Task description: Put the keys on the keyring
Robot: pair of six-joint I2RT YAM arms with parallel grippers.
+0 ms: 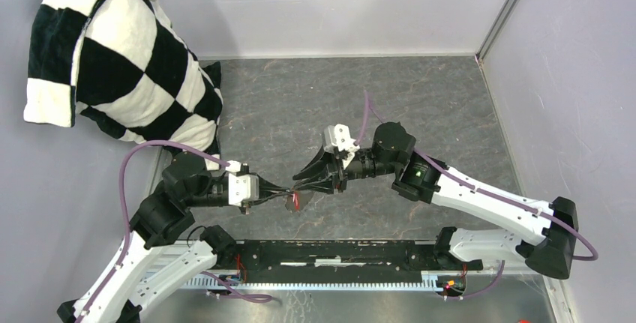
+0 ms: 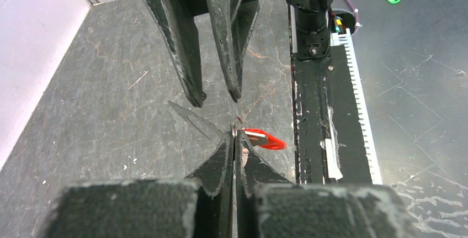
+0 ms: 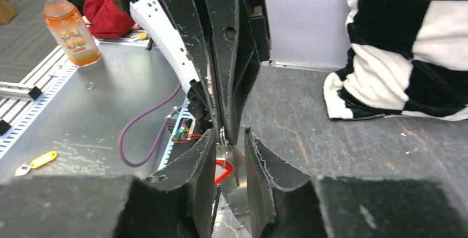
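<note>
My left gripper (image 2: 234, 133) is shut on the keyring (image 2: 234, 129), a thin silvery metal loop seen edge-on at its tips. One of the keys, with a red plastic head (image 2: 266, 139), hangs from the ring just right of those tips. In the top view this red key (image 1: 295, 201) dangles high over the dark table between both grippers. My right gripper (image 3: 229, 134) is open. Its fingers (image 3: 203, 163) are still short of the left gripper's tips and the ring (image 3: 222, 136) without touching them. The red head (image 3: 223, 170) and a silvery flat piece (image 3: 238, 185) show below, between its jaws.
A black-and-white checkered pillow (image 1: 112, 61) leans in the back left corner. Grey walls close the table at the back and right. A black rail (image 1: 337, 252) runs along the near edge. Off the table lie an orange bottle (image 3: 69, 25) and a yellow-tagged key (image 3: 43, 160).
</note>
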